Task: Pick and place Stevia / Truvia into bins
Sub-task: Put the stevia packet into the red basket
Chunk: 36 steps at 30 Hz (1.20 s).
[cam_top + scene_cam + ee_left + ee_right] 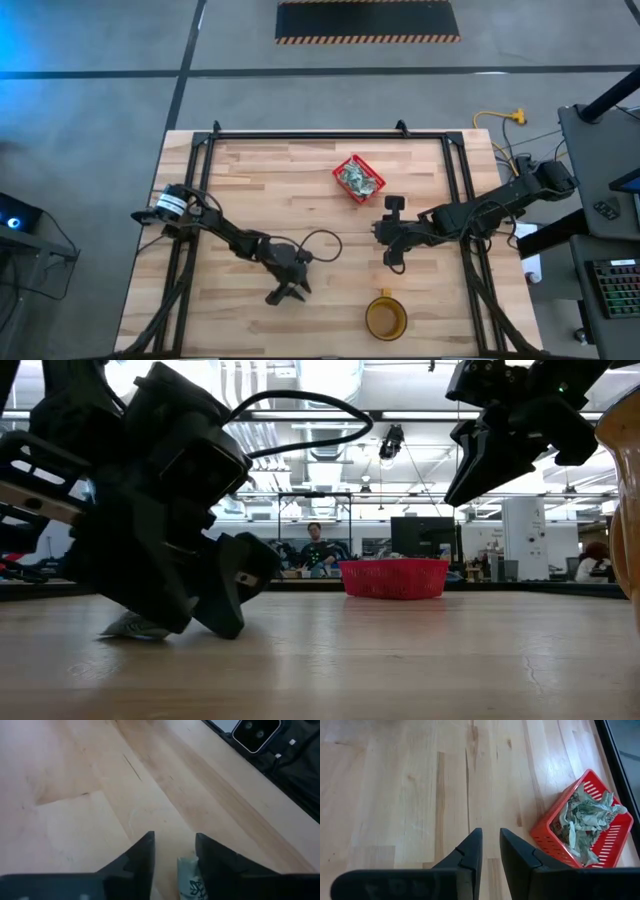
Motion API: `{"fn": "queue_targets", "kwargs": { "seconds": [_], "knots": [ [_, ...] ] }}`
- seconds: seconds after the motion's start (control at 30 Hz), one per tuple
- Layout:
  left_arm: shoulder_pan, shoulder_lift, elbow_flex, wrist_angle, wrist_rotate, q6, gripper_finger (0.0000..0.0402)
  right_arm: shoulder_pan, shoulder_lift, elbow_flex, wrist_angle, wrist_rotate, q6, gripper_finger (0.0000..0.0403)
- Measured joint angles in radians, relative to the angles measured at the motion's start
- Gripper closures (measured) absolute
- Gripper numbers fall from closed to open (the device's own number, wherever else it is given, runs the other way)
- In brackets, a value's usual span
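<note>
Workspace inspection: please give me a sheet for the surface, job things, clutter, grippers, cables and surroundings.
Surface: light wooden plank table, bare in most places.
Job's things: small rectangular red plastic basket full of pale green paper sachets; one sachet at the left gripper.
Clutter: round amber cup.
Grippers: left gripper low at the table, jaws parted around that sachet; right gripper raised, jaws slightly apart, empty.
Cables: yellow cable on the floor.
Surroundings: seated person far behind.
</note>
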Motion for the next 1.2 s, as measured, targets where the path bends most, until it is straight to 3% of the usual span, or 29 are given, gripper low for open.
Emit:
{"fn": "queue_targets", "kwargs": {
  "seconds": [0.3, 0.5, 0.73, 1.03, 1.2],
  "knots": [
    [0.0, -0.002, -0.023, 0.0, -0.016, 0.0, 0.0327, 0.0, 0.0, 0.0, 0.0, 0.0, 0.002, 0.0346],
    [0.0, -0.003, -0.028, -0.001, -0.037, 0.008, 0.039, 0.0, 0.0, 0.0, 0.0, 0.0, 0.002, 0.0346],
    [0.026, -0.031, -0.012, -0.031, -0.047, 0.093, 0.0394, 0.0, 0.001, 0.0, 0.0, 0.0, 0.002, 0.0346],
    [0.235, -0.076, 0.061, -0.02, -0.161, 0.305, 0.0394, 0.0, 0.001, 0.0, 0.0, 0.0, 0.002, 0.0346],
    [0.42, -0.074, 0.155, -0.006, -0.166, 0.298, 0.0394, 0.0, 0.001, 0.0, 0.0, 0.0, 0.002, 0.0346]
  ]
}}
